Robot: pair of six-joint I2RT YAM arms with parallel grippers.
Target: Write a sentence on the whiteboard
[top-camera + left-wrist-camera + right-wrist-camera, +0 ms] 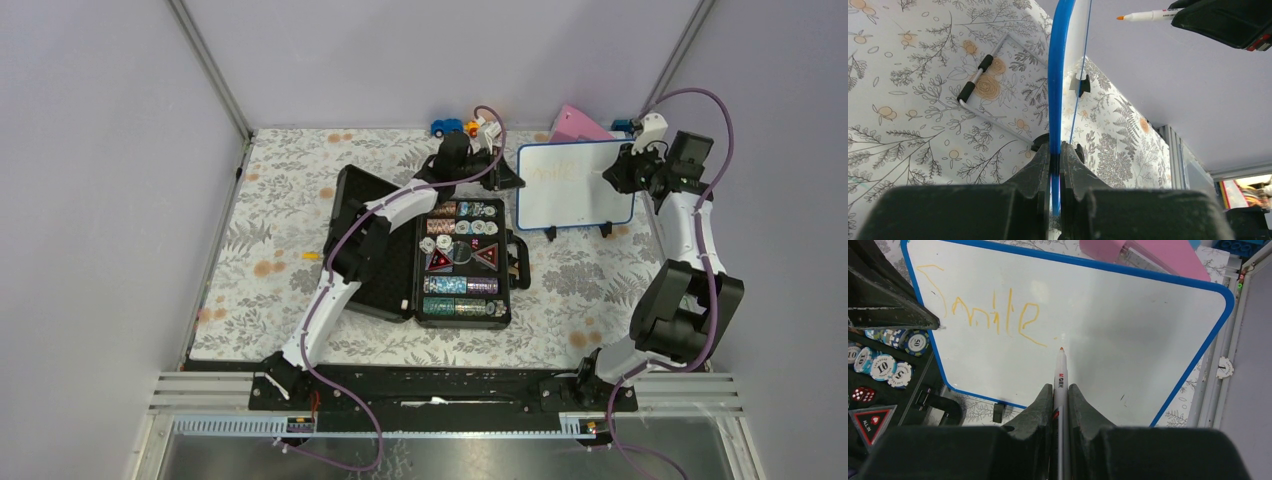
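Observation:
The whiteboard (575, 190) stands upright on two black feet at the back right of the table, blue-framed. My left gripper (507, 176) is shut on its left edge; in the left wrist view the blue frame (1055, 85) runs up from between the jaws of that gripper (1056, 156). The sentence (993, 315) reads "Smile" in pale orange strokes at the upper left of the board (1128, 345). My right gripper (1060, 392) is shut on a white marker (1060, 372). The marker's orange tip sits just right of the last stroke, close to the board; contact is unclear.
An open black case (462, 262) of poker chips lies left of the board, its chips (883, 367) close to the board's lower corner. A pink wedge (580, 123) and toy cars (455, 125) sit behind. The enclosure's wall and metal rail (1228, 370) run close on the right.

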